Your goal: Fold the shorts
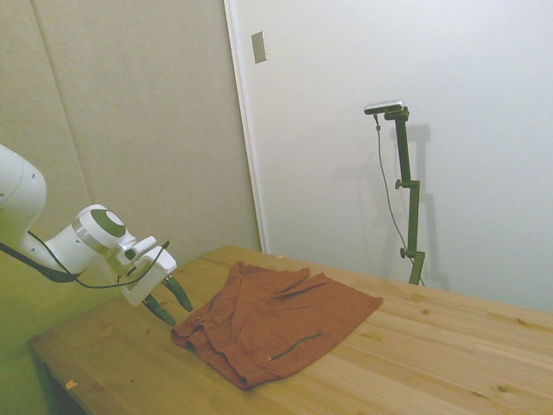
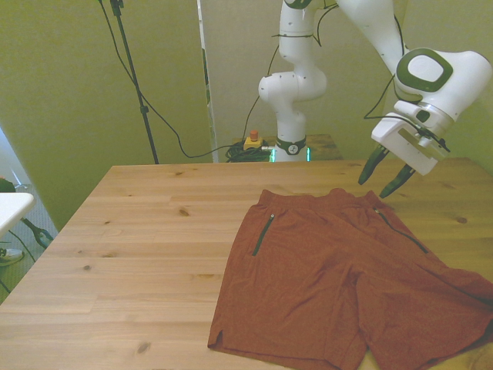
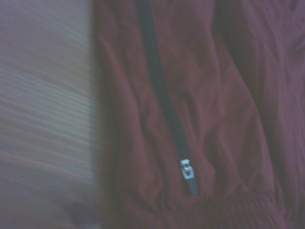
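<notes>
No brand name or legible writing appeared anywhere; the only label-like mark was a small pale zip pull (image 3: 187, 169) at the end of a dark zip (image 3: 162, 95) in the wrist view, its marking too blurred to read. That view was soft throughout — table grain beside rust-red cloth, with gathered fabric, probably the waistband, at one edge.

In the side view, the white arm (image 1: 52, 238) entered from the left edge, its base cut off, and bent downward toward the wooden table (image 1: 449, 354). The gripper (image 1: 168, 301) hung just above the tabletop beside the near corner of the shorts (image 1: 276, 324), its two dark fingers (image 1: 180, 294) parted and holding nothing. The shorts lay flat but rumpled on the table, with one dark zip slit showing on the nearer leg.

In the front view, the shorts (image 2: 339, 285) lay spread on the table (image 2: 139, 247) toward the front view's right, waistband toward the far edge, both legs toward the camera. The leg at the right ran out of the picture, so its hem was not fully visible. A zip pocket (image 2: 263, 234) sat on the left panel; a second slit (image 2: 400, 231) crossed the right panel. The gripper (image 2: 385, 177) hovered above the waistband's right corner — fingers pointed down and apart, not touching the cloth.
</notes>
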`<action>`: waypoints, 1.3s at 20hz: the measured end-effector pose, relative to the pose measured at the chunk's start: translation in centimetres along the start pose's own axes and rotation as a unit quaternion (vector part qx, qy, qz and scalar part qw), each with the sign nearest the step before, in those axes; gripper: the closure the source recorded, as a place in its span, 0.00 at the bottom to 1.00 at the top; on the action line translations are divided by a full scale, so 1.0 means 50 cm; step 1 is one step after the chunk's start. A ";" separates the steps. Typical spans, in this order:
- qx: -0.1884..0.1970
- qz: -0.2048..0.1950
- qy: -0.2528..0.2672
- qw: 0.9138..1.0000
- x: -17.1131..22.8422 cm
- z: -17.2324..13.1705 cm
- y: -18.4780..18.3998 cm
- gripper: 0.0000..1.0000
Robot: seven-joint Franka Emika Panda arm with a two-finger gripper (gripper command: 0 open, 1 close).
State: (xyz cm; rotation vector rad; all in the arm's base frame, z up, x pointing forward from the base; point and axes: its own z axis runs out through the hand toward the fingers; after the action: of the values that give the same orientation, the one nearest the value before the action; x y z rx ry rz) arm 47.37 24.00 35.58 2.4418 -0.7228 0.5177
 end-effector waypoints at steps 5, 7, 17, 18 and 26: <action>-0.028 -0.015 0.007 0.999 -0.019 0.020 -0.031 0.00; -0.040 -0.014 0.003 0.999 -0.014 0.039 -0.030 0.00; -0.053 -0.005 -0.002 0.999 0.005 0.061 -0.026 1.00; -0.053 -0.006 -0.002 0.999 0.004 0.061 -0.026 1.00; -0.058 -0.010 -0.006 0.998 -0.003 0.076 -0.035 1.00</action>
State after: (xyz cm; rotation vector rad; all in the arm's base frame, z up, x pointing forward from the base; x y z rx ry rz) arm 49.07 23.05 31.88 2.3448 -0.7118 0.4412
